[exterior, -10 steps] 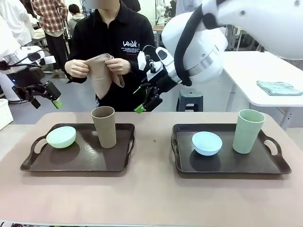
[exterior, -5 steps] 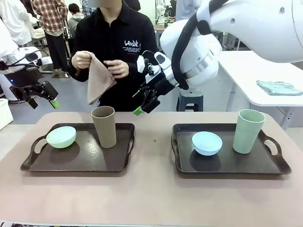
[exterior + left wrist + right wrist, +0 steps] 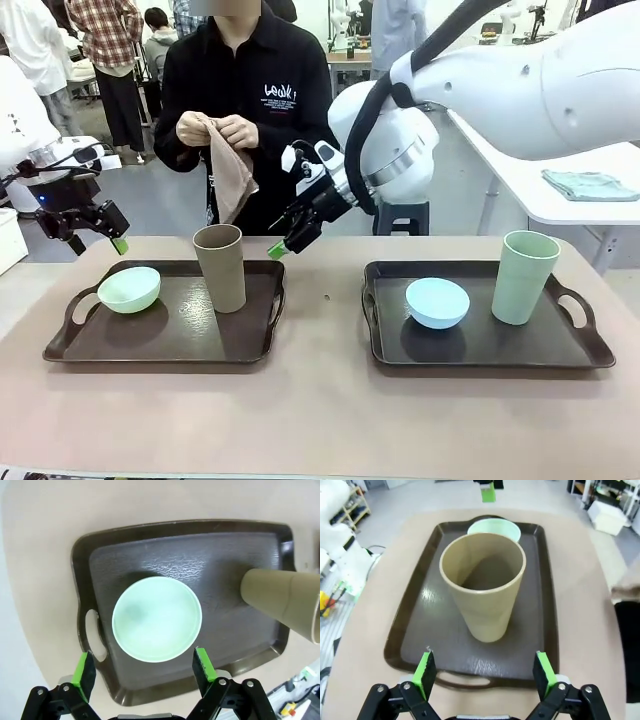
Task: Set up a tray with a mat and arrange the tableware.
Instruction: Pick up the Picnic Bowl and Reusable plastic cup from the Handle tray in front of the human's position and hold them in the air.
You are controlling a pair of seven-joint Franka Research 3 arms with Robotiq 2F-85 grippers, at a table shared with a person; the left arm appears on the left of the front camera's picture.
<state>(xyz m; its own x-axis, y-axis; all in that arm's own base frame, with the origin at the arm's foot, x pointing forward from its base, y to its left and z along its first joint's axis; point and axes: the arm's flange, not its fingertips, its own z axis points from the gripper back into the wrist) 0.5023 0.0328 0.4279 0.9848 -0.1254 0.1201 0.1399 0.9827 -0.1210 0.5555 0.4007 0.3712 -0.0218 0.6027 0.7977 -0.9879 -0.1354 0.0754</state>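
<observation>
- Beige worktop (image 3: 320, 420); the left tray (image 3: 160, 357) holds tan cup (image 3: 220, 268) and mint bowl (image 3: 129, 289).
- Right gripper (image 3: 486, 670), wide, faces the cup: centre before closing.
- Left gripper (image 3: 143, 667), wide, above the bowl.

A pale tan, matte table (image 3: 320, 430) with rounded corners takes up the foreground. Beyond its far edge stands a person in a black long-sleeved top with small white lettering on the chest (image 3: 262, 75). Off to the right, well apart, is a white table (image 3: 560, 205) with a folded teal-grey cloth (image 3: 590, 185) lying flat near its edge. A dark grey stool (image 3: 405, 212) stands on the grey floor (image 3: 160, 205) between the two tables. At the far left edge sits a white box (image 3: 8, 240). Farther back on the left, a person in a red-and-white plaid shirt (image 3: 108, 30) stands beside another person in a greyish-green jacket (image 3: 160, 45).
</observation>
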